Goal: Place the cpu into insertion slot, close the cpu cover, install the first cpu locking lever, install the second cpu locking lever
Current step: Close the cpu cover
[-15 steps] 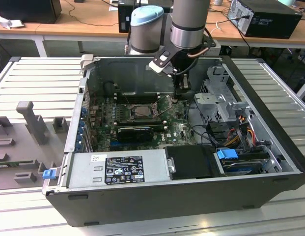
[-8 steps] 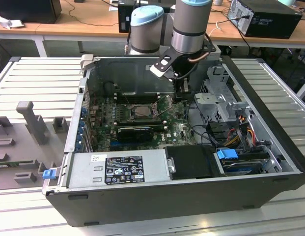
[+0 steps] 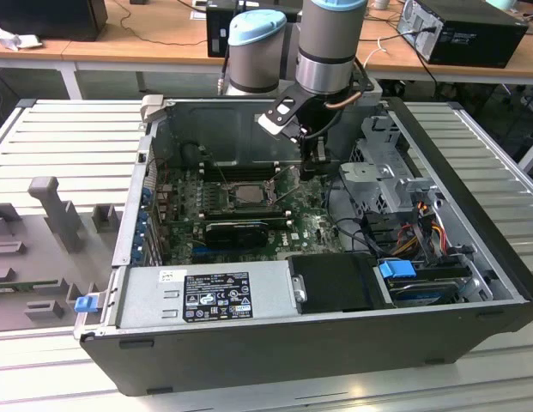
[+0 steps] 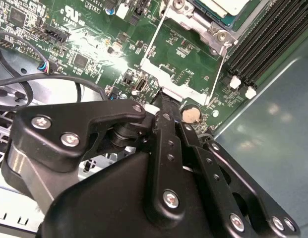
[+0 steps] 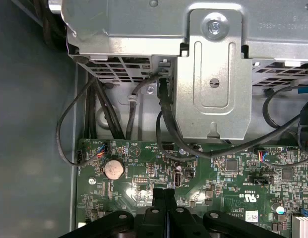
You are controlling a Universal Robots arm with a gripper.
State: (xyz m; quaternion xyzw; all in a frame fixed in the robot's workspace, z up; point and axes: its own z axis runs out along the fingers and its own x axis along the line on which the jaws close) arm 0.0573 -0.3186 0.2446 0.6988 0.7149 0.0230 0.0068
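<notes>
The dark steel computer case is lying open, with the matte green motherboard flat inside. The black, bolted gripper is hanging over the board to the exterior view's right of the insertion slot. Its fingers are pressing together, leaving only a thin seam between them. Their tip is meeting the outer edge of the cpu cover, a thin silvery frame swung out from the slot, with green board showing through its square window. The silver-grey cpu is sitting in the slot. Long black memory slots are running alongside the slot. A round coin cell is lying just beside the cover's edge.
</notes>
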